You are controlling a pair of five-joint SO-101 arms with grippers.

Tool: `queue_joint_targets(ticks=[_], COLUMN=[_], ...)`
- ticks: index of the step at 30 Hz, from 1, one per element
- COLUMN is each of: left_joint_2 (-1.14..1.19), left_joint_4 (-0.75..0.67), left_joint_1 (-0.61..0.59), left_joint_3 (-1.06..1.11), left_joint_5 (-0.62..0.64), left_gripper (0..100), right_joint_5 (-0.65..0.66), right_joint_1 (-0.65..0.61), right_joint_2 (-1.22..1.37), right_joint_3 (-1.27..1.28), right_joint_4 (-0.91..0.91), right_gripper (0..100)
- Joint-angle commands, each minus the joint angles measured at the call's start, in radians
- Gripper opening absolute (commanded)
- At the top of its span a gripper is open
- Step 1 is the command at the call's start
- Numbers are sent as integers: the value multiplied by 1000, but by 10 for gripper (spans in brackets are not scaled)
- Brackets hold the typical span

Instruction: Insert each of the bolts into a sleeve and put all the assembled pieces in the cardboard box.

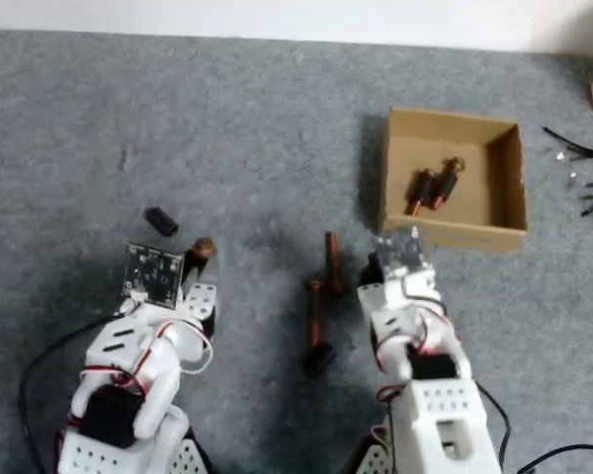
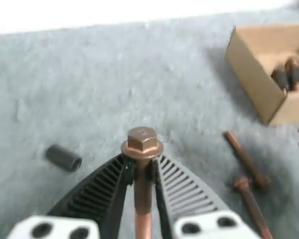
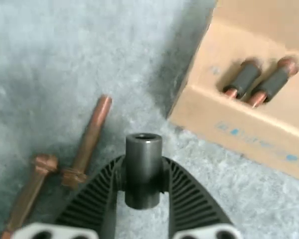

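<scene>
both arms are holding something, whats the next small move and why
Probably swing the left gripper toward the right gripper and line the bolt up with the open end of the sleeve. The left is shut on the bolt and the right on the sleeve, but the two parts are held apart, so they are not yet joined.

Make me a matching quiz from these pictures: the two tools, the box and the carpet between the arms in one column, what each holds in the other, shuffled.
1. left tool
2. right tool
3. cardboard box
4. carpet between the arms

a. two assembled pieces
b. two loose bolts
c. one bare sleeve
d. one bolt

Pairs: 1-d, 2-c, 3-a, 4-b.
</scene>
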Motion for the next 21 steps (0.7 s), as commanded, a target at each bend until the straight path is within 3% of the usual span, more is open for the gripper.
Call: queue_joint_targets(ticks=[1,3,7,11,15,18,21], left_joint_2=[-18,-15,-8,-4,-4,-4,-4], left_joint_4=[-387,-655,-1122,-1114,-1108,-1082,-967], left_joint_1=[-5,7,124,211,217,217,223], left_joint_3=[56,113,259,252,252,252,249], left_joint_5=[-8,-6,-6,-6,8,129,273], left_gripper=[6,6,6,6,6,6,6], right_joint_5=[-28,-26,-28,-28,-28,-26,-26], right_joint_1=[-24,-67,-159,-278,-378,-417,-418], right_joint_2=[-286,-430,-631,-613,-611,-611,-611], right_joint_3=[107,174,205,199,199,197,196], right_joint_4=[2,7,236,254,254,254,254], right_gripper=[5,5,5,7,7,7,7])
